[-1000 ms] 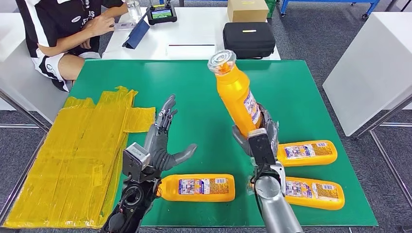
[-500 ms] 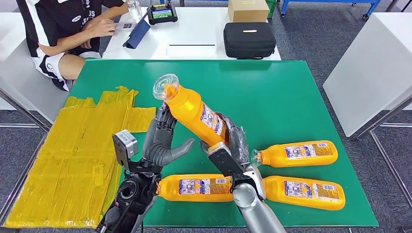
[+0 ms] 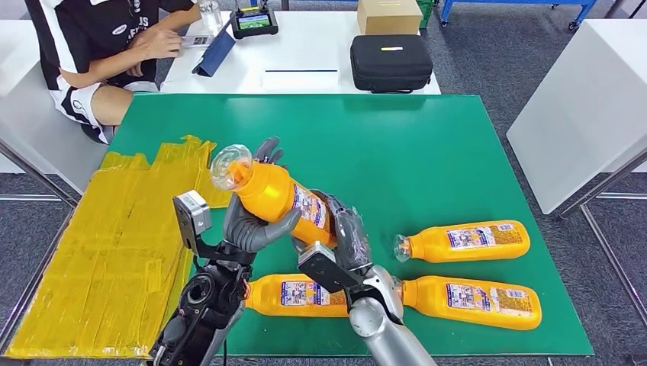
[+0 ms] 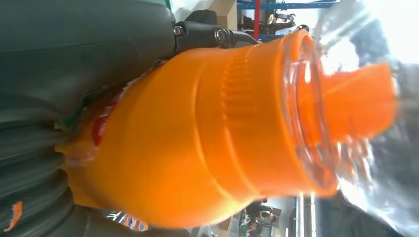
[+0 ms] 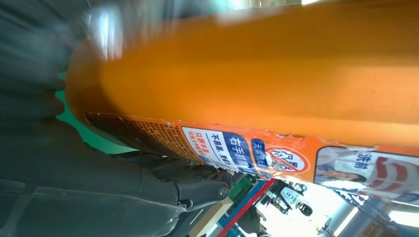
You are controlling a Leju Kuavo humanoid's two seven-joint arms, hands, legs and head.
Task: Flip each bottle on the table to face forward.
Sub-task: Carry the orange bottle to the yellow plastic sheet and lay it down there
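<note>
An orange bottle (image 3: 278, 194) with a clear cap is in the air over the green table (image 3: 427, 152), tilted with its cap up and to the left. My right hand (image 3: 343, 236) grips its lower body. My left hand (image 3: 252, 225) lies against its upper part, thumb under it and fingers stretched up behind it. The left wrist view shows the bottle's neck (image 4: 197, 138) close up, and the right wrist view its labelled body (image 5: 272, 84). Three more orange bottles lie flat near the front edge: one below my hands (image 3: 294, 295) and two at the right (image 3: 465, 242) (image 3: 477, 301), labels up.
A yellow taped sheet (image 3: 114, 252) covers the table's left side. A person (image 3: 99, 46) sits at the far left by a white desk with a black case (image 3: 391, 61) and a cardboard box (image 3: 389, 15). A white table (image 3: 587, 99) stands to the right.
My right hand has carried the bottle from upright at centre-right down and left, tilting it over. It now lies against my left hand, which has risen a little.
</note>
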